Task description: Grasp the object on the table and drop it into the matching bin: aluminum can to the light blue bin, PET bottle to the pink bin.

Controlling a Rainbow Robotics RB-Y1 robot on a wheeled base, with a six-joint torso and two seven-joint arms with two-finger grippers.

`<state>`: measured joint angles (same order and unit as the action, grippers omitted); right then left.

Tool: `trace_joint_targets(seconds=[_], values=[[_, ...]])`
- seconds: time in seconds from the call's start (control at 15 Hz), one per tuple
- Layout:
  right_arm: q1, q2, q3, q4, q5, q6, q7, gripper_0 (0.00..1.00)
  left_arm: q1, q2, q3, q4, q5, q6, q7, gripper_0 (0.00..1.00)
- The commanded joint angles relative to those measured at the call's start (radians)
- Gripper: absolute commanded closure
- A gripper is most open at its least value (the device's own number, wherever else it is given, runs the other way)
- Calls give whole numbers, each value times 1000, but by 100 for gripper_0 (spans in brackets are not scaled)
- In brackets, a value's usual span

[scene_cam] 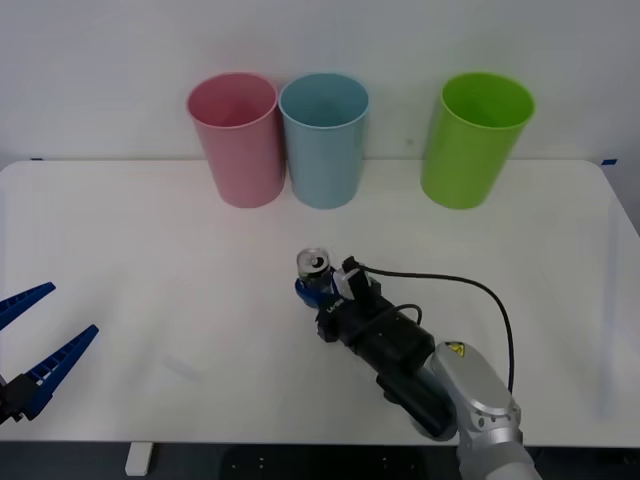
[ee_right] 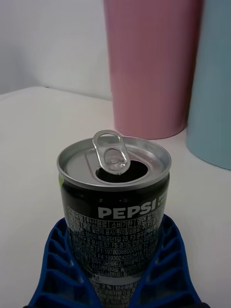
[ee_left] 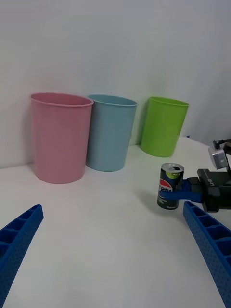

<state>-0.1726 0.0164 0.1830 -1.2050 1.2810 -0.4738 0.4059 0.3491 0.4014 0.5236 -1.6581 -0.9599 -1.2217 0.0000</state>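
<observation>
We are seeing the aluminum can held upright above the white worktop, in front of the light blue bin and well short of it, with the right gripper pinching its lower sides between its blue jaws. The right wrist view is giving us what the front view cannot, the raised pull-tab, the open mouth and the PEPSI lettering, while cutting off the can's base and both the pink bin and the light blue one. From the left wrist view we are also catching the lime green bin beyond the light blue bin, and the left gripper is hanging off to the light blue bin's near left with its jaws spread wide and its arm cut off.
</observation>
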Motion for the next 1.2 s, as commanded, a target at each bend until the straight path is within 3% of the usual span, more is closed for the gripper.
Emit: trace_joint_targets(seconds=[0.07,0.27,0.73,1.2], values=[[48,-29,0,-84,-17,4,-26,100,0,0,0,0,0,0,0,0],[93,-79,-2,-169,-46,4,-68,100,0,0,0,0,0,0,0,0],[160,-167,-22,-395,-31,15,-334,100,0,0,0,0,0,0,0,0],[88,-185,-50,-508,64,26,-546,100,0,0,0,0,0,0,0,0]])
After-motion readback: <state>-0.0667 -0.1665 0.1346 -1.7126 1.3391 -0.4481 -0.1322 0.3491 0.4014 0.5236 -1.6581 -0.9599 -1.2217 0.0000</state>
